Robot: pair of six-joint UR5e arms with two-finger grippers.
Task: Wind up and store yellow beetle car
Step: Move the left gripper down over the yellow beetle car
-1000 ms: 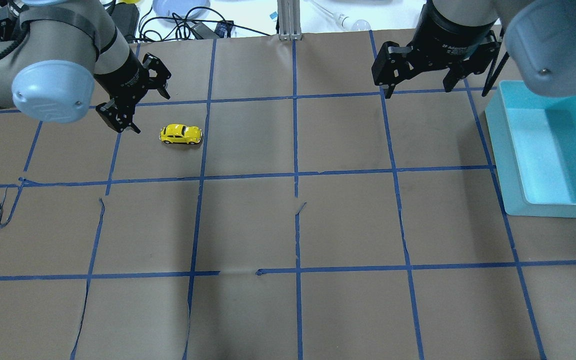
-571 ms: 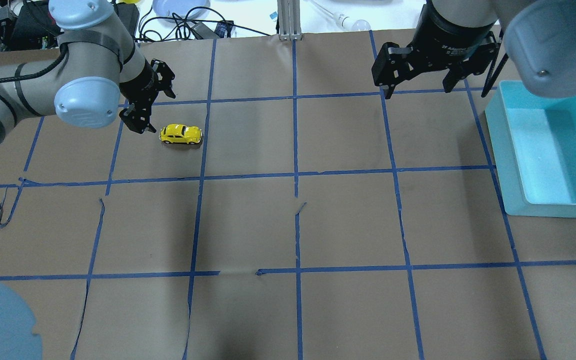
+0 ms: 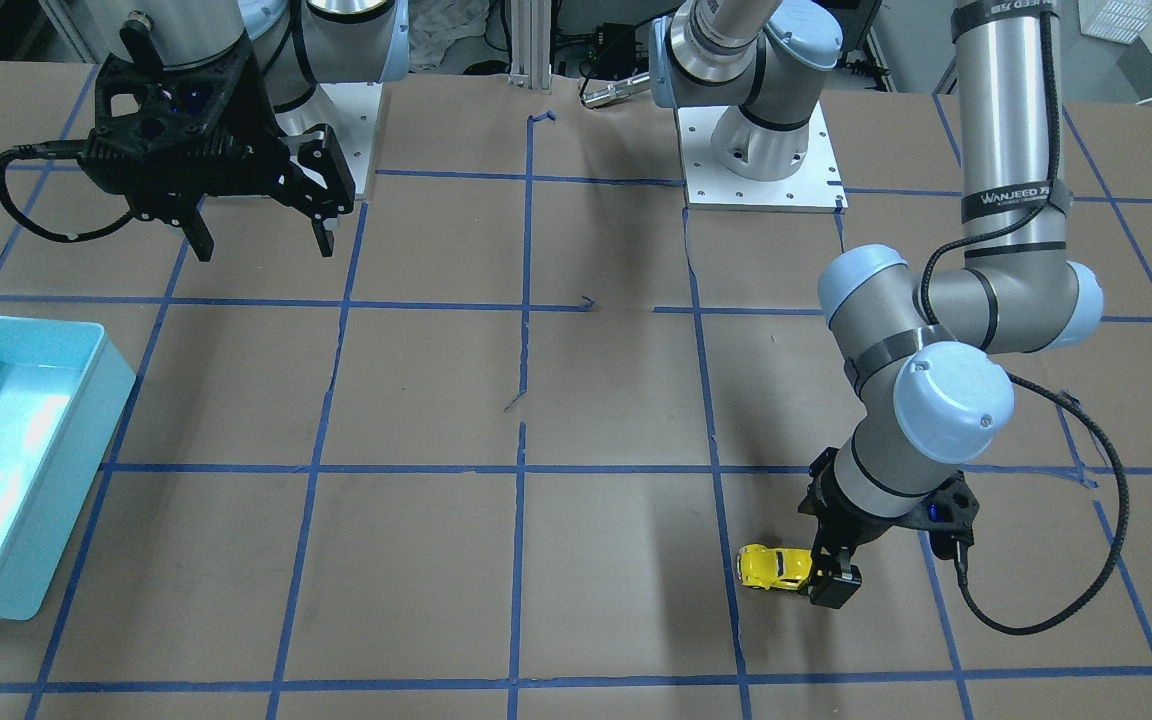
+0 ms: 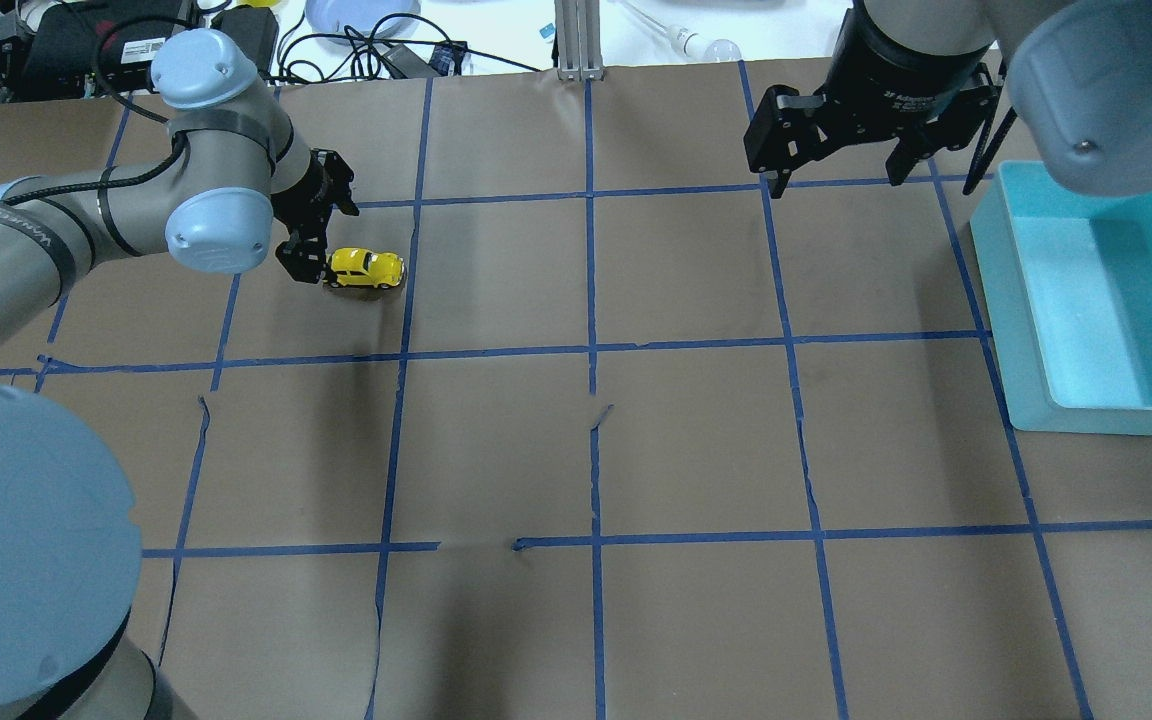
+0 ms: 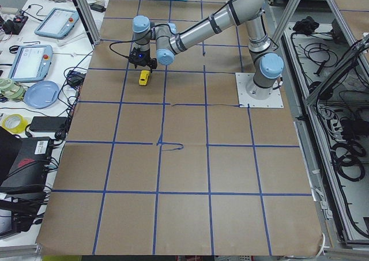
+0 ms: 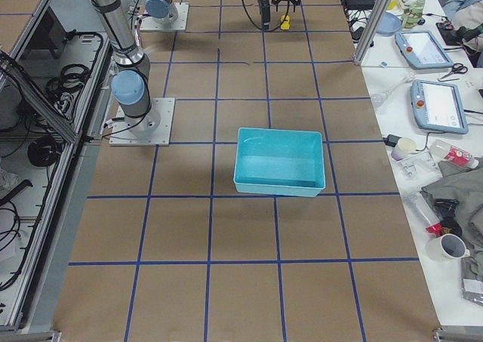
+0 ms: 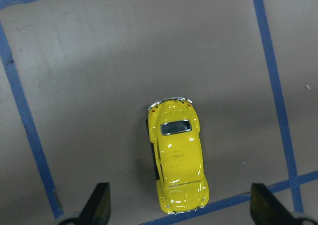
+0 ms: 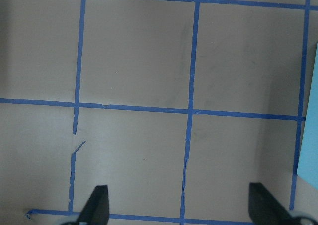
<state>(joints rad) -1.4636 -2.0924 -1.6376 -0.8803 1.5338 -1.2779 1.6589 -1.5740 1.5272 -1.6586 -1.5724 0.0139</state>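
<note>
The yellow beetle car (image 4: 366, 268) stands on its wheels on the brown paper at the far left, and also shows in the front view (image 3: 774, 567). My left gripper (image 4: 321, 228) is open and hangs close over the car's left end. In the left wrist view the car (image 7: 178, 155) lies lengthwise, with one end between the two open fingertips (image 7: 99, 205); nothing is gripped. My right gripper (image 4: 836, 170) is open and empty, high over the far right of the table; it also shows in the front view (image 3: 262, 240).
A turquoise bin (image 4: 1016, 300) stands at the right edge, just right of the right gripper, and shows in the front view (image 3: 106, 390). Blue tape lines grid the paper. Cables, a plate and tablets lie beyond the far table edge.
My left arm has swung right and down, bringing its open gripper from left of the car to right over the car's left end. The car and the right arm have not moved.
</note>
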